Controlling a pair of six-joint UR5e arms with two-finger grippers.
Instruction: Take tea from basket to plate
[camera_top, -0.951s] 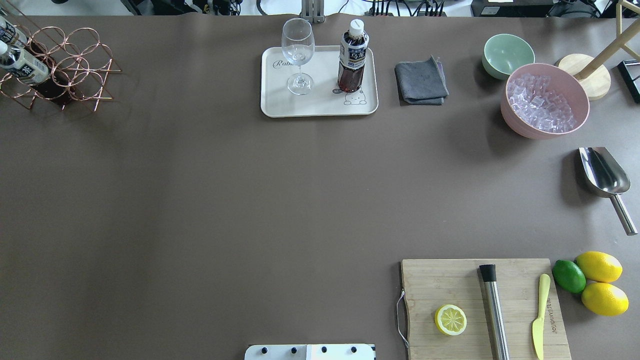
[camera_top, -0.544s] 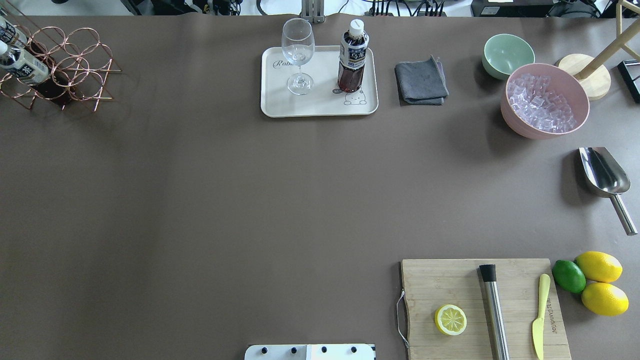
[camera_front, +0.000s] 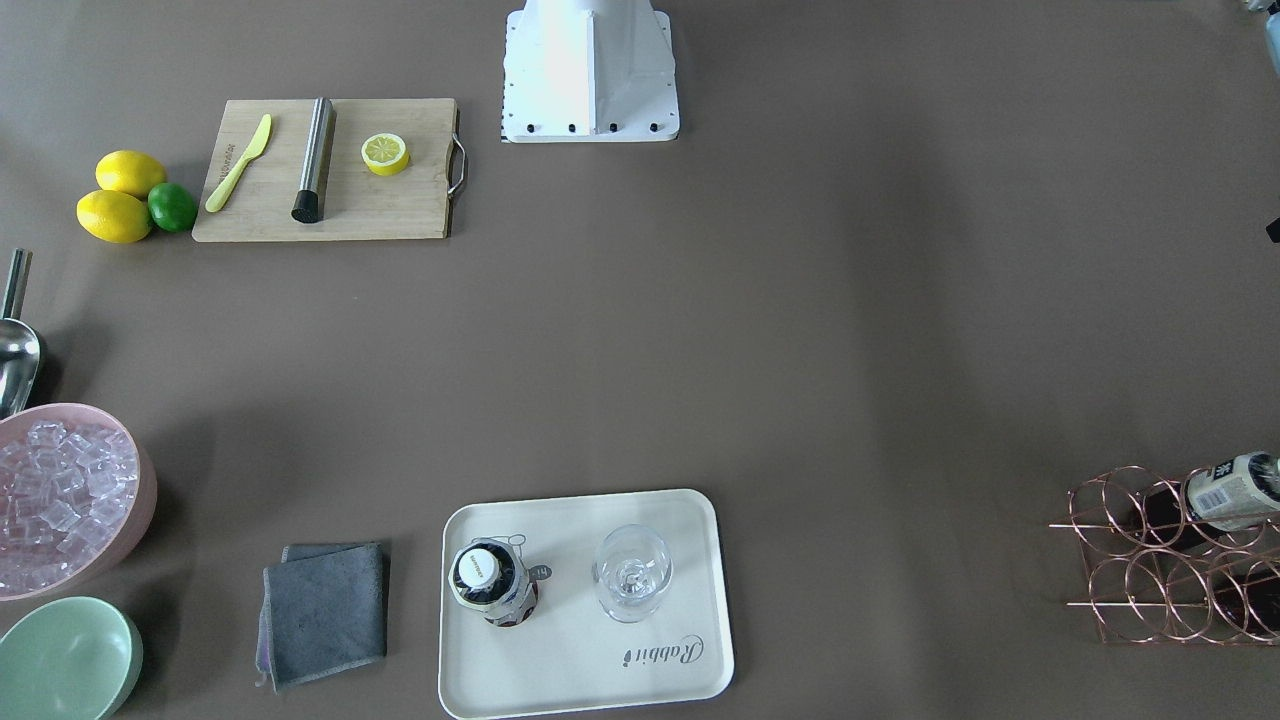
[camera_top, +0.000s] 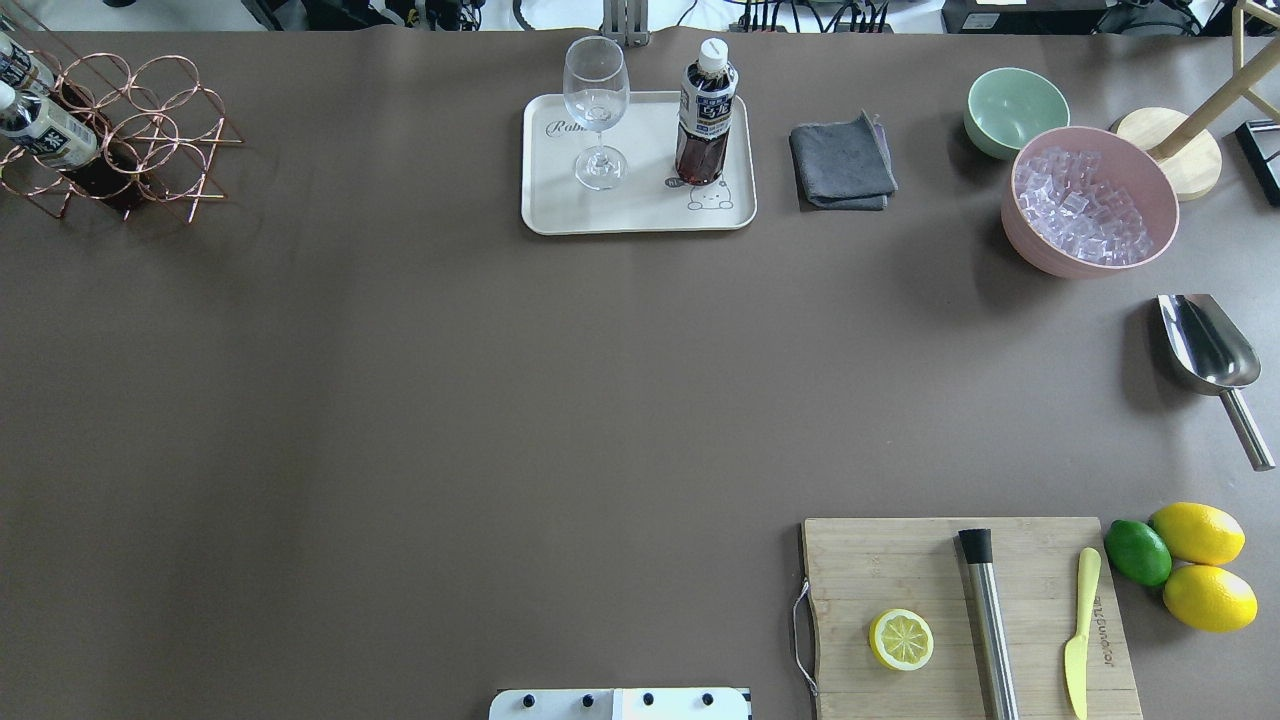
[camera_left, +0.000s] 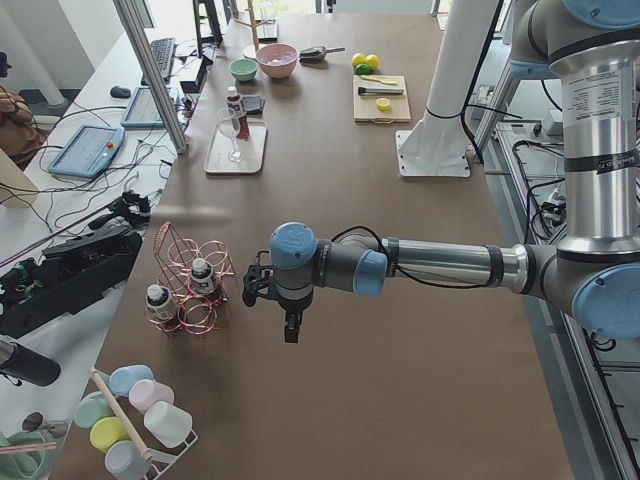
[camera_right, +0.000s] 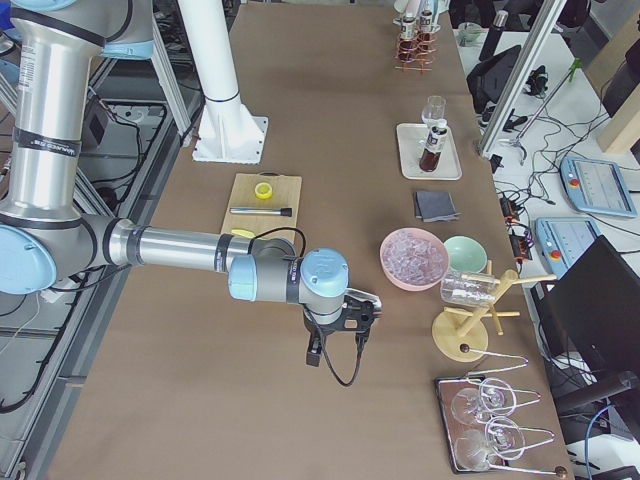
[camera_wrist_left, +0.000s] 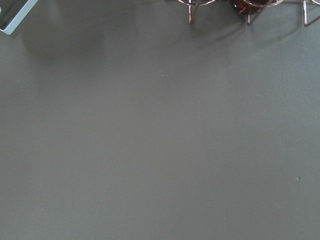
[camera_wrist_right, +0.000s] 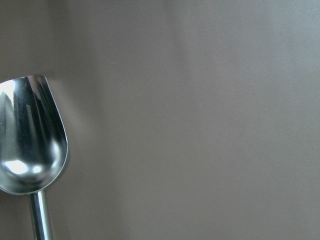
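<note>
One tea bottle (camera_top: 705, 120) stands upright on the cream plate (camera_top: 640, 215), next to a stemmed glass (camera_top: 596, 110). It also shows in the front view (camera_front: 490, 582) on the plate (camera_front: 580, 680). Two more tea bottles (camera_top: 45, 135) lie in the copper wire basket (camera_top: 150, 110) at the far left edge. My left gripper (camera_left: 290, 328) hangs over bare table beside the basket (camera_left: 185, 290); it is open. My right gripper (camera_right: 313, 352) hangs near the pink ice bowl; it is open too. Neither holds anything I can see.
A grey cloth (camera_top: 842, 162), green bowl (camera_top: 1015, 108), pink bowl of ice (camera_top: 1090, 200) and metal scoop (camera_top: 1210, 355) are at the right. A cutting board (camera_top: 970, 615) with half lemon, muddler and knife is near right, beside lemons and a lime (camera_top: 1138, 552).
</note>
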